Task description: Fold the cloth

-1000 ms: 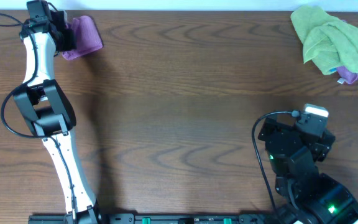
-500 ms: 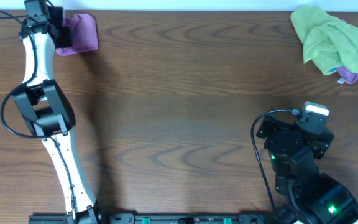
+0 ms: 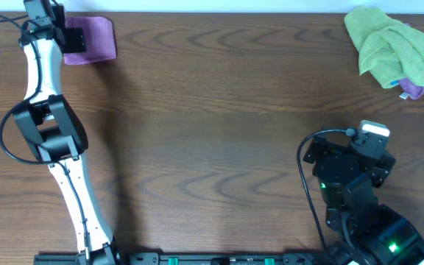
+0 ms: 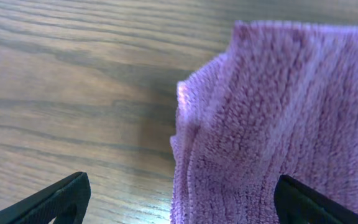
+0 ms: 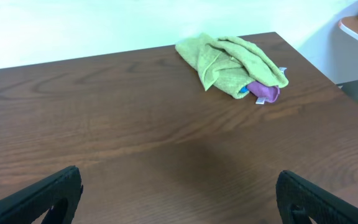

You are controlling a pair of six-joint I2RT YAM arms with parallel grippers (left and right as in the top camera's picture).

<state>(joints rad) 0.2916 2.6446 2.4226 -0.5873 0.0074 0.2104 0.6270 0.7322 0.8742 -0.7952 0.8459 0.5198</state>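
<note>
Item 1. Left arm (image 3: 46,110), white and black, stretched up the left side of the table to its far left corner.

Item 2. Left gripper (image 4: 182,186): black fingers (image 4: 61,199) spread wide and pinching nothing (the wrist view shows both tips low in the picture, with cloth between and beyond them).

Item 3. Plain purple microfibre cloth (image 3: 93,39), at the far left corner just beside the left gripper. It lies on the wood as a compact, roughly rectangular bundle with its layered edges showing close up (image 4: 272,112).

Item 4. Dark brown wood-grain table (image 3: 219,132).

Item 5. Right arm (image 3: 348,180), black, drawn in at the near right edge.

Item 6. Right gripper (image 5: 179,186): fingers (image 5: 48,193) spread wide, holding nothing, above bare wood.

Item 7. Crumpled lime-green cloth (image 3: 389,46), at the far right corner, well apart from both grippers. A small purple scrap (image 5: 265,90) peeks from under its edge.
</note>
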